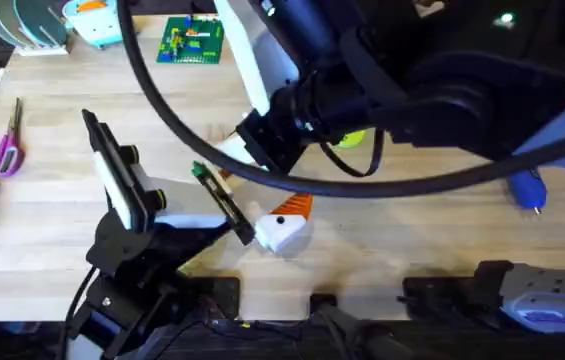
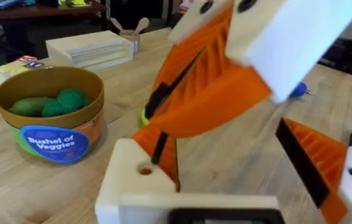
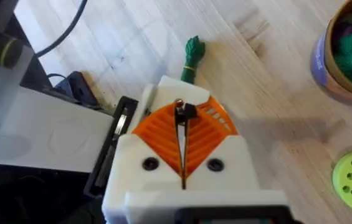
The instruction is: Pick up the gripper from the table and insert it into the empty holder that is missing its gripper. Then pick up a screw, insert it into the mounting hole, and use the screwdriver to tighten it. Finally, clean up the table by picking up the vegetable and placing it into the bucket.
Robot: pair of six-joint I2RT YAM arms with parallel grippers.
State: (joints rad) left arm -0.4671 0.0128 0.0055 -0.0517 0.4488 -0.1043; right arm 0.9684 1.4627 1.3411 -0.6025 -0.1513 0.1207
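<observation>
**Seating the screw: insert step in hand, driver untouched**

Starting on your left, the vegetable point(image 3: 191, 53) lies green and knotted on the table point(image 1: 52, 215), just beside the left arm. It is not yet in the bucket point(image 2: 51, 134), so clean-up is still open.

Next over, the left gripper point(image 2: 225, 155) has its fingers well apart. One of them is the holder point(image 2: 132, 180), a white block with the orange gripper point(image 2: 166, 158) already sitting in it, by the look of it. The mounting hole point(image 2: 144, 169) shows on the holder's top face, round and empty.

Above that, the right gripper point(image 3: 182, 118) has its orange pads pressed together on the screw point(image 3: 180, 106). That is a tiny dark piece with a coppery end, poking out at the tips. From the left wrist view, the tips hang close over the holder, near the hole. I can't tell whether the screw is lined up with it.

My read is that you're mid-insert. Next you need to bring the screw tip square onto the hole, lower it straight, and let go only once it stands by itself. It's small and barely pinched, so a tilt could drop it.

Far right, the screwdriver point(image 1: 527, 188) lies blue on the table, well apart from both grippers. You fetch it after the screw seats.
</observation>
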